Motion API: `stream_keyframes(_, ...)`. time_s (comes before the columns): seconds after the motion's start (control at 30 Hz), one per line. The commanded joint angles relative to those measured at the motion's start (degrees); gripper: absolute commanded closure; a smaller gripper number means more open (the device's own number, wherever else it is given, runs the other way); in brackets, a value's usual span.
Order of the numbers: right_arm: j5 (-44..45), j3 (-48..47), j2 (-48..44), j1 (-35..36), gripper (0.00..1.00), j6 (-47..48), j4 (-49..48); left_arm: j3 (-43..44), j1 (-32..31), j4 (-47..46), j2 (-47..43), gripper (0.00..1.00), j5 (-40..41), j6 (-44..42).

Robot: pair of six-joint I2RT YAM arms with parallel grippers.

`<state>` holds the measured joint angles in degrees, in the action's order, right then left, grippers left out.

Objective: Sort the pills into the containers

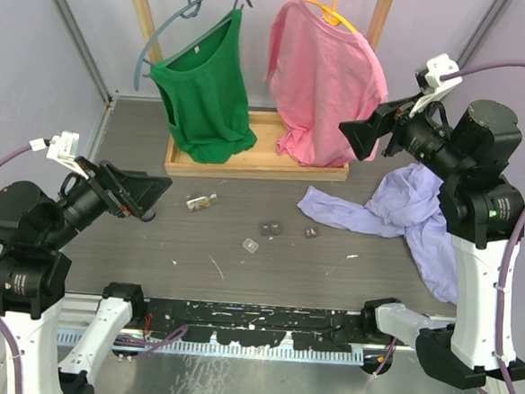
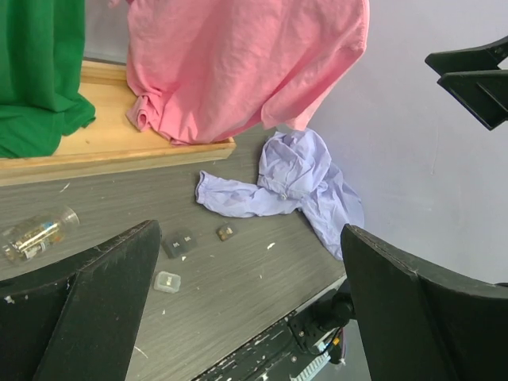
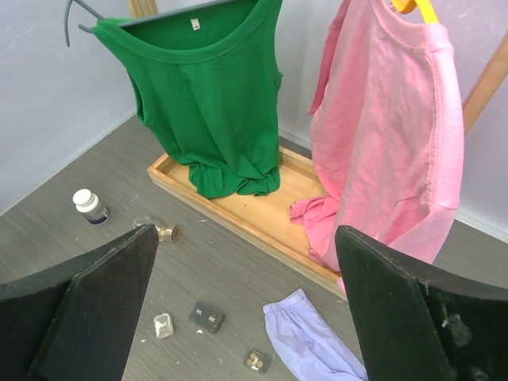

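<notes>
Tiny containers lie mid-table: a dark double tub [image 1: 271, 226], a dark tub [image 1: 311, 232] with yellowish pills in it, and a clear tub [image 1: 250, 245]. They show in the left wrist view (double tub [image 2: 180, 243], pill tub [image 2: 225, 232], clear tub [image 2: 167, 281]) and the right wrist view (double tub [image 3: 207, 317], pill tub [image 3: 255, 361], clear tub [image 3: 163, 325]). A clear vial [image 1: 201, 202] lies on its side. My left gripper [image 1: 157, 199] is open, empty and raised at the left. My right gripper [image 1: 357, 136] is open, empty and high at the right.
A wooden rack base [image 1: 256, 165] at the back holds a green top [image 1: 203, 85] and a pink shirt [image 1: 325, 75] on hangers. A lavender cloth [image 1: 396, 215] lies crumpled at the right. A white-capped pill bottle [image 3: 90, 205] stands at the far left.
</notes>
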<state>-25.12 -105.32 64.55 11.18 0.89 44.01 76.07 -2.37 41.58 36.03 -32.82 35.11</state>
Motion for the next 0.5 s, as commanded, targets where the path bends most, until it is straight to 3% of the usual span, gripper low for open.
stream_keyframes(0.0, -4.22, 0.2, 0.18, 0.12, 0.0, 0.08, -1.36, -2.48, -0.78, -4.47, -1.48, 0.02, -1.98, -0.47)
stream_keyframes(0.13, -8.85, 3.49, 0.02, 0.09, 0.0, 0.6, -2.5, -7.53, -1.05, -8.49, -2.91, 0.02, -2.74, 2.33)
stream_keyframes(0.33, -14.2, 8.24, -0.26, 0.07, 0.0, 1.03, -4.69, -18.83, -1.08, -22.68, -5.35, 0.02, -7.87, 9.58)
stream_keyframes(0.47, -23.35, 13.97, -0.78, 0.11, 0.0, 8.68, -4.94, -24.84, -1.06, -28.41, -6.6, 0.02, -7.96, 13.45)
